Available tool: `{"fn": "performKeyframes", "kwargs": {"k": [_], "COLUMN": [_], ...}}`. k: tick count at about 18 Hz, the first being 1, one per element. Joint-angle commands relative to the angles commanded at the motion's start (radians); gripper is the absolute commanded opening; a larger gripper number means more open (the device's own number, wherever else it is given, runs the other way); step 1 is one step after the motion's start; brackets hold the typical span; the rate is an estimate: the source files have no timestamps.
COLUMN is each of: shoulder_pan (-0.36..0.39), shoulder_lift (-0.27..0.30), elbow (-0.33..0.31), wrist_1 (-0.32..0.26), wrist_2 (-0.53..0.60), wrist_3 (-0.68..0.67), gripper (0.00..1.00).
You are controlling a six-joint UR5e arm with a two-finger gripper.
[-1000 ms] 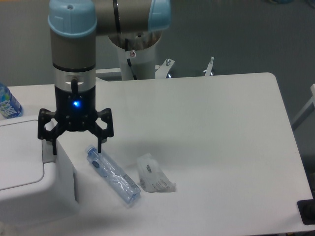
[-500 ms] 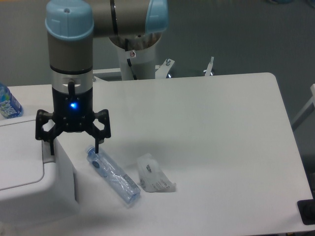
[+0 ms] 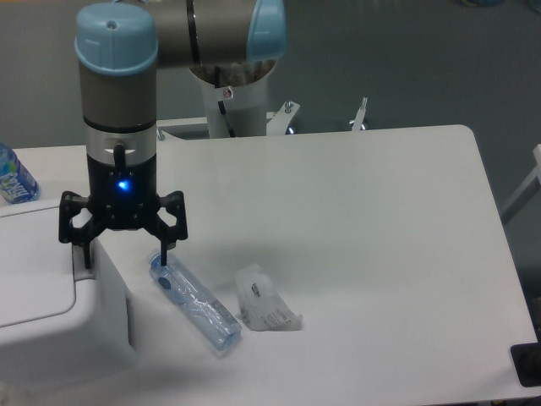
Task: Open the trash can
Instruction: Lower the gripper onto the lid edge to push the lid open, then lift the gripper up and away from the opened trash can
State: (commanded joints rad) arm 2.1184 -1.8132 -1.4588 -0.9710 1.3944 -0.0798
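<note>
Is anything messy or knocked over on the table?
Yes. A clear plastic bottle lies on its side on the table by the trash can, with a crumpled clear wrapper next to it. Nothing looks spilled. The open end effector hangs above.

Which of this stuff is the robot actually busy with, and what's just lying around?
In use:
trash can, lid shut
its grey push tab
gripper, open, one finger by the tab

Just lying about:
clear bottle on its side
crumpled wrapper
another bottle at the left edge
</note>
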Motion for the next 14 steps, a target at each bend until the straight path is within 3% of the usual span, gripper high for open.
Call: {"fn": "performKeyframes", "kwargs": {"k": [14], "shoulder_pan": [0.0], "shoulder_lift": [-0.005], "elbow": [0.014], "wrist_1": [0.002], "wrist_2": [0.002], "wrist_3": [0.0], "gripper": [1.0]}}
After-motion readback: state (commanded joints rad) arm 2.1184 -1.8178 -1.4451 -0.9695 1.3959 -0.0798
